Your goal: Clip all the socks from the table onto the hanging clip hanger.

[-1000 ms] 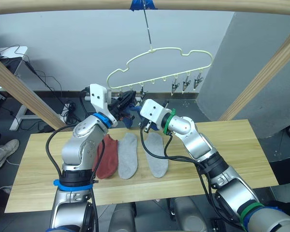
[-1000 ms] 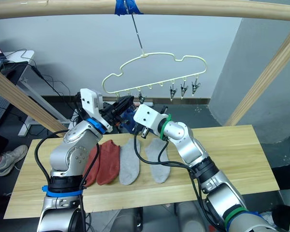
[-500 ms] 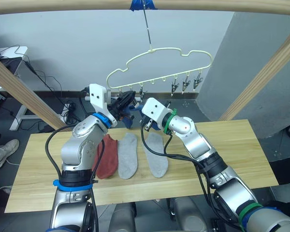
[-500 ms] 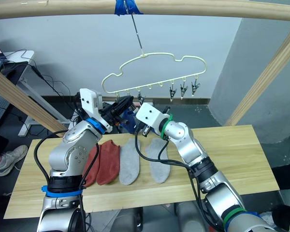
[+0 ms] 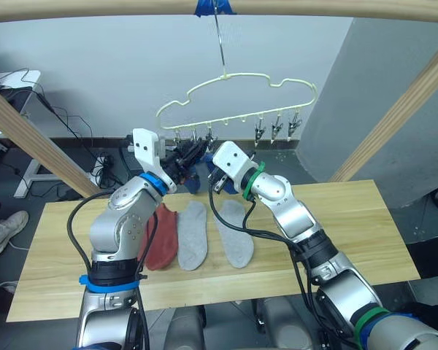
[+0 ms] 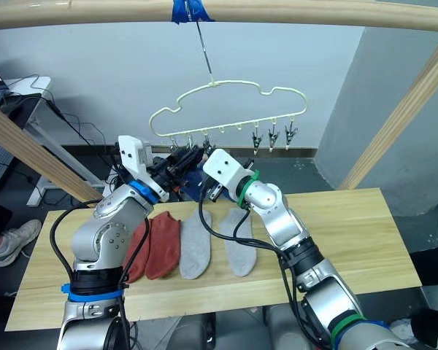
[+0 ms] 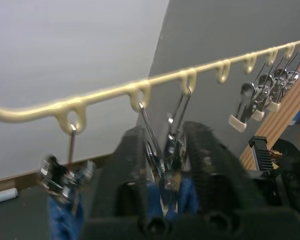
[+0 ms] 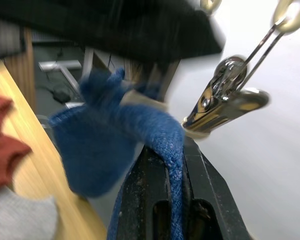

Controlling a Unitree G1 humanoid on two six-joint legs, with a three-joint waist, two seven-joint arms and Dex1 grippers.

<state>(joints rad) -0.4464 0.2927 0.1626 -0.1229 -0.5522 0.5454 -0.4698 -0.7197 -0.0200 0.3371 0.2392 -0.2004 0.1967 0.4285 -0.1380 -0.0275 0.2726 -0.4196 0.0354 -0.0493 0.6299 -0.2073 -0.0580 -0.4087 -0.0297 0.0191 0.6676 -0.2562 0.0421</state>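
Observation:
The pale-yellow clip hanger (image 5: 237, 91) hangs from the top pole. My left gripper (image 7: 165, 145) is opening around one of its metal clips (image 7: 162, 150). Blue sock fabric (image 7: 187, 192) sits just under that clip. My right gripper (image 8: 174, 150) is shut on this blue sock (image 8: 162, 132), holding it up to a clip (image 8: 225, 102). Another blue sock (image 7: 65, 220) hangs from the neighbouring clip. Two rust-red socks (image 5: 159, 235) and two light grey socks (image 5: 193, 235) (image 5: 236, 233) lie flat on the table (image 5: 350, 219). Both grippers meet above the table's far edge (image 5: 197, 164).
Three free clips (image 5: 277, 125) hang at the hanger's right end. Slanted wooden poles (image 5: 36, 138) (image 5: 401, 109) flank the table, under a crossbar (image 5: 95, 7). Behind on the left stand a desk and cables (image 5: 14, 80). A person's shoe (image 5: 0, 230) rests on the floor.
Both grippers have stayed at about the same height near the clip row, the right one still holding the blue sock. The hanger has swung a little to the left.

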